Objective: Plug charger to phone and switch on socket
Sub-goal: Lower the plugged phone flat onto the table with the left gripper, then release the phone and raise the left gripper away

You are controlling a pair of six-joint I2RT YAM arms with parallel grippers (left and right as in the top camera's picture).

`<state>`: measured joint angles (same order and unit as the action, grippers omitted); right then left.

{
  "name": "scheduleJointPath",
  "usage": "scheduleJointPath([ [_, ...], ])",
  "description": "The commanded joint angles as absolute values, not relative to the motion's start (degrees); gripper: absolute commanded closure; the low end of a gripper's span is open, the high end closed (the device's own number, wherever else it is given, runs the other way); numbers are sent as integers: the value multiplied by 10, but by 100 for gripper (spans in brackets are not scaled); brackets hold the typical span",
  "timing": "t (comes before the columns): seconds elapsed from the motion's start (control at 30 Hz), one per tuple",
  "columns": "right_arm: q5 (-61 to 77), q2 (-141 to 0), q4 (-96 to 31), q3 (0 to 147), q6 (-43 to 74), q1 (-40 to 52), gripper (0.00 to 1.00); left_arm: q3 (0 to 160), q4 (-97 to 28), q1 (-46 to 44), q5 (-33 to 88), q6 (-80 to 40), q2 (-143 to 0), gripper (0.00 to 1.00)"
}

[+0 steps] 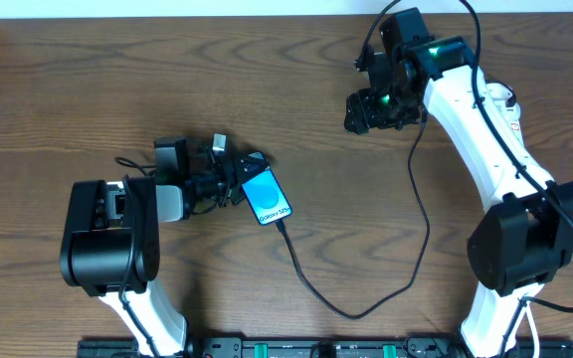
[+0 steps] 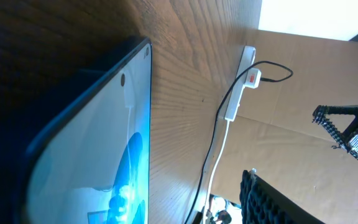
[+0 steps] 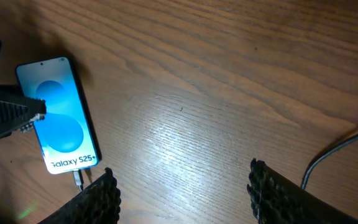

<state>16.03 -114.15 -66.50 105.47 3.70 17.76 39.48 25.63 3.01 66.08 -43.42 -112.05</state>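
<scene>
The phone (image 1: pixel 267 197) lies left of centre with its blue screen lit; it also shows in the right wrist view (image 3: pixel 58 121). The charger (image 1: pixel 427 224), a thin black cable, is plugged into the phone's lower end (image 3: pixel 79 179) and loops across the table toward the far right. My left gripper (image 1: pixel 242 177) is open at the phone's upper end; one finger (image 2: pixel 278 199) stands apart from the screen (image 2: pixel 104 155), and the other is hidden. My right gripper (image 1: pixel 361 111) is open and empty above the far table. The socket (image 2: pixel 240 93) lies at the far edge, with a red mark.
A thicker white cord (image 2: pixel 216 162) runs from the socket beside the black cable. A cardboard wall (image 2: pixel 303 87) stands behind the table's far edge. The right arm (image 1: pixel 485 129) spans the right side of the table.
</scene>
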Motion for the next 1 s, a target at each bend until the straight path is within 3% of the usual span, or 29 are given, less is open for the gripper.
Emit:
scheduleJointPath([
  [0.0,159,-1135,-667,1055,42,181,34,389,239,35,598,-422,-1129,32],
  [0.2,159,-1135,-667,1055,42,181,34,390,200,35,568,-411,-1113,31],
  [0.5,159,-1135,-666,1055,42,181,33,411,22,35,452,-333,-1032,30],
  [0.6,159,-1135,-666,1055,42,181,33,411,0,35,432,-331,-1021,27],
  [0.97,159,-1135,-667,1055,42,181,33,411,-15,35,410,-323,-1021,26],
])
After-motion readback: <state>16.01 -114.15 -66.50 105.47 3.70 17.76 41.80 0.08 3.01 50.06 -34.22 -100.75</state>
